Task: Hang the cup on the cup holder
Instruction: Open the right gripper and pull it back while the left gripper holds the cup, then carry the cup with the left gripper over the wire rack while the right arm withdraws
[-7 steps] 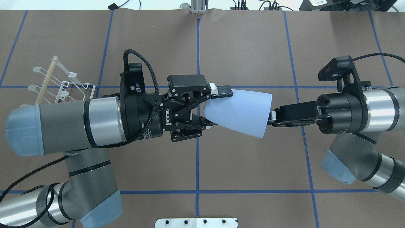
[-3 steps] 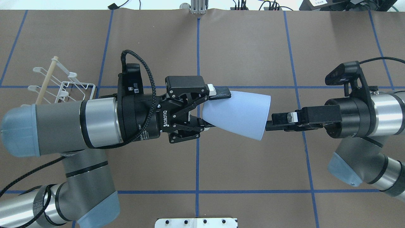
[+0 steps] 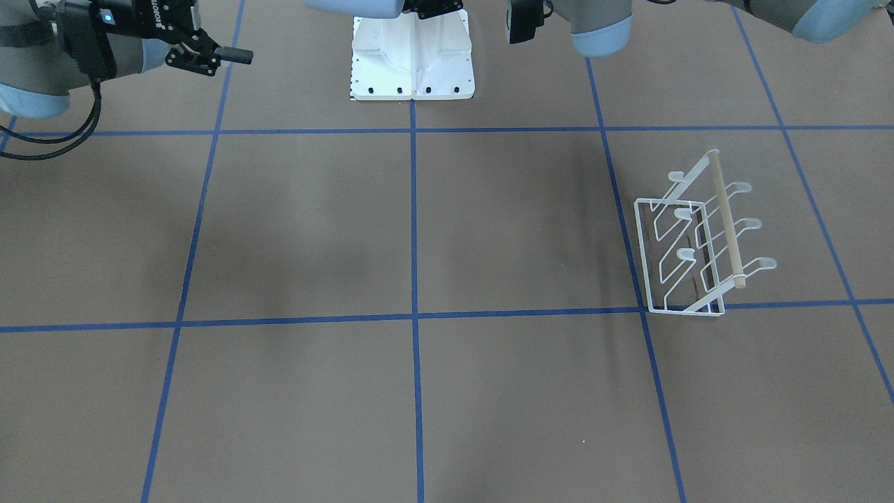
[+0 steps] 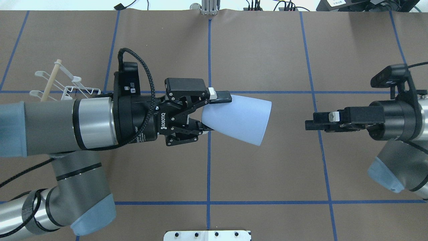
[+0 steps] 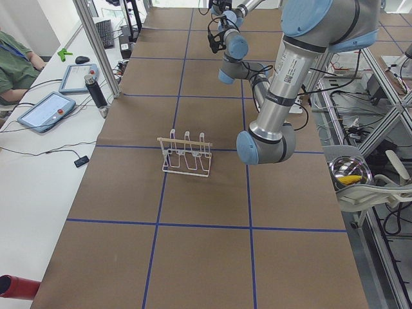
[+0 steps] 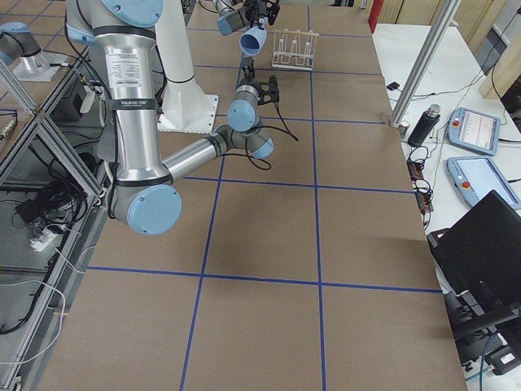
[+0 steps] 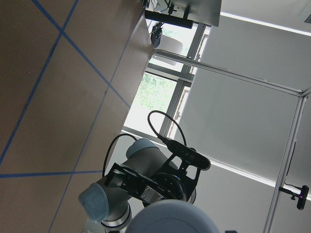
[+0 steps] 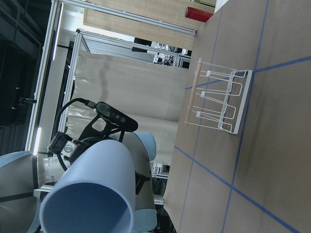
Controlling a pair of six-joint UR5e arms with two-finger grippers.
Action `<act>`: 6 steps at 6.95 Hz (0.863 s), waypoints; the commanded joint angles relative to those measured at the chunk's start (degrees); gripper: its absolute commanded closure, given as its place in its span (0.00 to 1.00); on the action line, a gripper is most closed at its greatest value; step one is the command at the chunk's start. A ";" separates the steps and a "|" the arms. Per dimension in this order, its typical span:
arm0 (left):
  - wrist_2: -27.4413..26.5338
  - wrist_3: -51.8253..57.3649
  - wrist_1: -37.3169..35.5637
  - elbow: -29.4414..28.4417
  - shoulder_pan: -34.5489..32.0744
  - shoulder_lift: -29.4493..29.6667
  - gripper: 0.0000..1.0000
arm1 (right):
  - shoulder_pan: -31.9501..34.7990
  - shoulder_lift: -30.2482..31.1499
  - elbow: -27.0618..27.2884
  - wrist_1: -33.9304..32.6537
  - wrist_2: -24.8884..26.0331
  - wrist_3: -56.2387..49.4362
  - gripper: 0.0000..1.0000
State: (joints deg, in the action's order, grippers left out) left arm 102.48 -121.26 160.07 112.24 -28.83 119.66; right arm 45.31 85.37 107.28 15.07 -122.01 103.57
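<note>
From where I stand, the cup [image 4: 237, 118] hangs in the air, well apart from the cup holder [image 3: 726, 223] and out toward the middle of the counter [image 4: 267, 50]. It lies on its side with its open mouth facing away from the holder. The left tool [image 4: 212, 114] pinches it at the narrow, rounded base end, one finger on each side of the wall. The right tool [image 4: 309, 124] sits farther from the holder, beyond the cup's mouth, and carries nothing. Its fingers are spread wide.

The cup looks light and stiff, thin matte plastic that is unlikely to break. The taper worries me: squeezed hard there, it could squirt out toward its wide end. The base is the sensible place to hold it, since that leaves the mouth free to drop over a prong [image 3: 765, 263].
</note>
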 commanded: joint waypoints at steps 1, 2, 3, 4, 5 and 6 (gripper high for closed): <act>5.69 8.37 -7.45 0.87 -7.35 -0.92 1.00 | 13.24 -0.98 -6.17 -4.57 -8.17 -3.87 0.00; 9.81 11.63 -12.11 1.58 -11.82 -1.00 1.00 | 15.58 -1.34 -7.25 -12.87 -9.98 -12.17 0.00; 16.72 19.40 -17.29 1.93 -15.78 -1.01 1.00 | 18.65 -0.91 -7.35 -20.44 -9.56 -17.04 0.00; 19.92 24.79 -23.60 3.15 -19.91 -1.18 1.00 | 22.77 -0.90 -7.26 -29.56 -9.30 -22.31 0.00; 23.78 32.06 -28.89 4.64 -23.35 -3.01 1.00 | 26.20 -0.64 -7.18 -38.36 -7.21 -29.50 0.00; 25.30 37.10 -33.29 7.44 -26.34 -6.07 1.00 | 28.76 0.40 -7.18 -45.32 -0.75 -34.00 0.00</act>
State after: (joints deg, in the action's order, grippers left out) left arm 124.82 -91.07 132.63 116.97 -51.24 116.47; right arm 70.46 84.89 100.10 -20.89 -128.30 76.07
